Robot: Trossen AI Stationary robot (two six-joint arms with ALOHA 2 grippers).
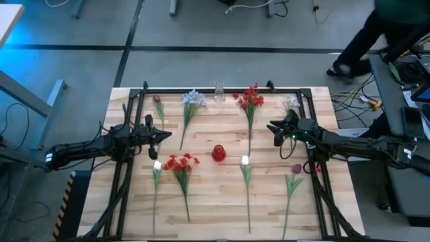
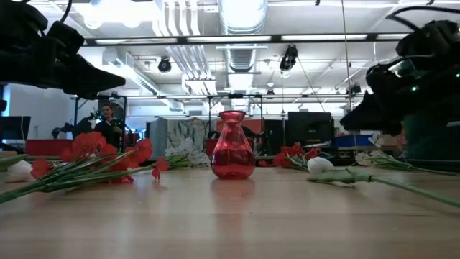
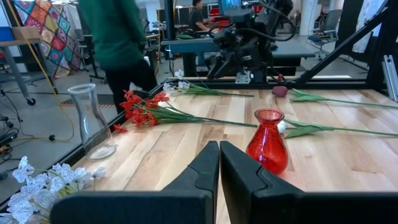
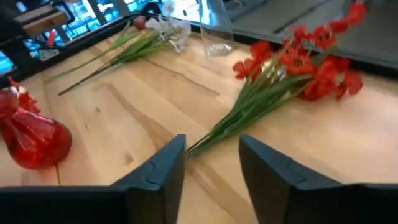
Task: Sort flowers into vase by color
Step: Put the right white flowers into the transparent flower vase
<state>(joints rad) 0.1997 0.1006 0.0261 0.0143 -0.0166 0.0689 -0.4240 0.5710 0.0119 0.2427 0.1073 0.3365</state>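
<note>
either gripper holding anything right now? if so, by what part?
Nothing is held. The left gripper is shut and empty, above the table short of the red vase. The right gripper is open over a red flower's stem, not gripping it.

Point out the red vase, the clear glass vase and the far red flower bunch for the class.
Red vase (image 1: 218, 154): high view, on its body.
Clear glass vase (image 3: 91, 124): left wrist view, on its glass wall.
Far red flower bunch (image 1: 250, 99): high view, on its red blossoms.
</note>
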